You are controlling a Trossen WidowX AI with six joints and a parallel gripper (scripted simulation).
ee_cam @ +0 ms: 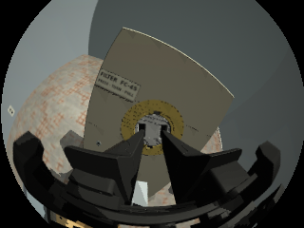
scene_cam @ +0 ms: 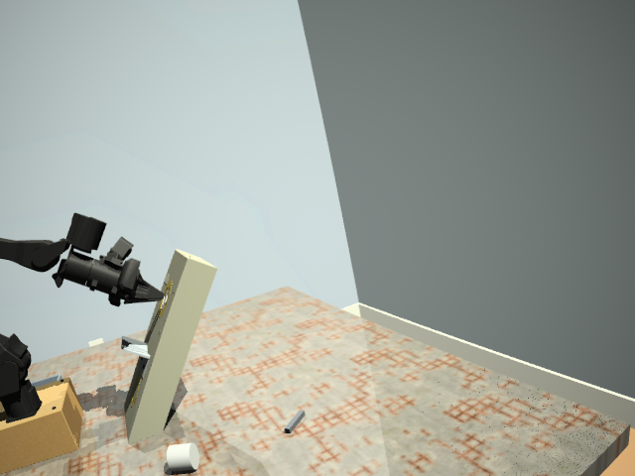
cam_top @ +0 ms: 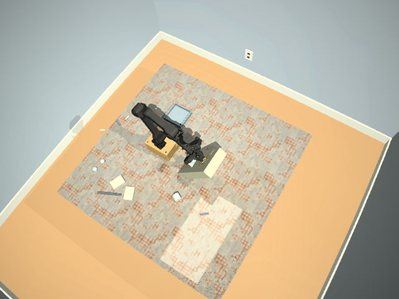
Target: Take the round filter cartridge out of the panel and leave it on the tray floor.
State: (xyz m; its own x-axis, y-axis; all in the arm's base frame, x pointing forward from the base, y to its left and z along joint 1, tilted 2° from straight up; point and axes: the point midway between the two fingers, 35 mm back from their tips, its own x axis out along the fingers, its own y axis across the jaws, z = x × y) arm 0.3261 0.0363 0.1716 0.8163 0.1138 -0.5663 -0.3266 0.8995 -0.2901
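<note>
Item: filter cartridge (cam_top: 204, 160) (scene_cam: 164, 299) (ee_cam: 153, 136), round, pale-faced, sitting in the service panel (cam_top: 215, 163) (scene_cam: 179, 348) (ee_cam: 157, 71) inside a gold ring (cam_top: 201, 163) (scene_cam: 170, 289) (ee_cam: 127, 125). In the wrist view, its two dark slots are lying at nine and three o'clock; a label (ee_cam: 118, 85) is showing at ten o'clock, apparently reading press, turn, pull.

Hand (cam_top: 202, 159) (scene_cam: 163, 296) (ee_cam: 153, 131): released, grasping nothing; its fingers are standing partly apart, tips lining up with the slots. Whether they are entering or touching cannot be told.

Handling: probably stiff and fairly light, its smooth rim offering little purchase. The slots are looking the best hold, both tips seating evenly before any pressing or turning; a shallow bite could be slipping.

Destination: tray (cam_top: 177, 113) (scene_cam: 47, 381), lying at eleven o'clock from the panel in the top view, awaiting the cartridge.
</note>
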